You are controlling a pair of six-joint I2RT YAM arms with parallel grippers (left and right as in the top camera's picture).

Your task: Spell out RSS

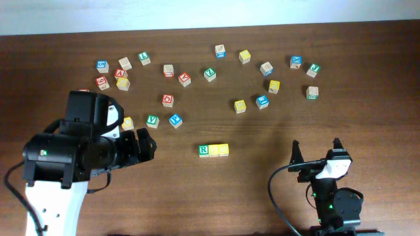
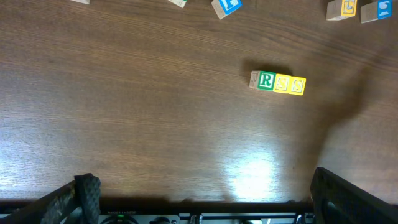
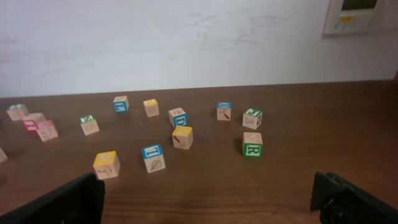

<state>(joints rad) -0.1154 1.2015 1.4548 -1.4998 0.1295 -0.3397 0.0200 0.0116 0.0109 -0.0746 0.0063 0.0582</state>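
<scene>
The green R block (image 1: 203,151), first yellow S block (image 1: 214,151) and second yellow S block (image 1: 224,150) are set touching in a row mid-table (image 1: 367,131), while the left gripper (image 1: 148,144) and right gripper (image 1: 315,145) are spread wide, empty.

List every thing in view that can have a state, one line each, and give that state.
Green wooden letter block R, letter up, left end of the row, touching its neighbour.
First yellow wooden letter block S, middle of the row, touching both neighbours.
Second yellow wooden letter block S, right end of the row.
Left tool, open, holding nothing.
Right tool, open, holding nothing.
Other wooden letter blocks, loose, scattered apart from the row.
</scene>
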